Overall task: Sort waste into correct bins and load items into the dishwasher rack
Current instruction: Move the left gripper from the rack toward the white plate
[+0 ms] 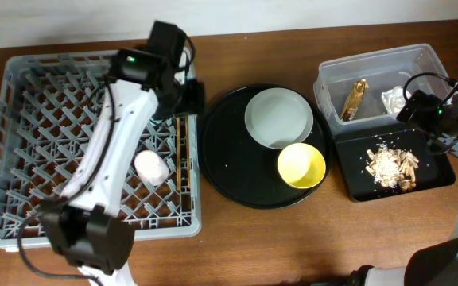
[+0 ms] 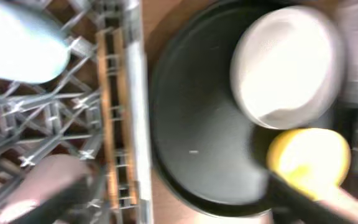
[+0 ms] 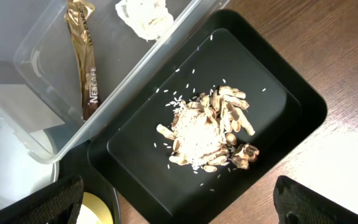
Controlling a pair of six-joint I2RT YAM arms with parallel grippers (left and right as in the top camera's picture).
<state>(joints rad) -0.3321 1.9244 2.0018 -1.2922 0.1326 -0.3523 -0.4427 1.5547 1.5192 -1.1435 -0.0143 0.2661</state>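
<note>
The grey dishwasher rack (image 1: 30, 159) holds a pink cup (image 1: 151, 167), chopsticks (image 2: 107, 112) along its right edge, and a light-blue cup (image 2: 23, 43). My left gripper (image 1: 188, 99) is open and empty above the rack's right edge. The grey plate (image 1: 278, 117) and yellow bowl (image 1: 301, 165) sit on the round black tray (image 1: 229, 159). The clear tub (image 1: 420, 59) holds the gold wrapper (image 1: 355, 99) and white tissue (image 1: 393, 99). Food scraps (image 3: 207, 130) lie in the black rectangular tray (image 3: 135, 137). My right gripper (image 3: 179, 205) is open and empty above that tray's far edge.
The brown wooden table (image 1: 293, 238) shows in front of the trays and rack. The round tray stands between the rack and the two bins. The left wrist view is blurred.
</note>
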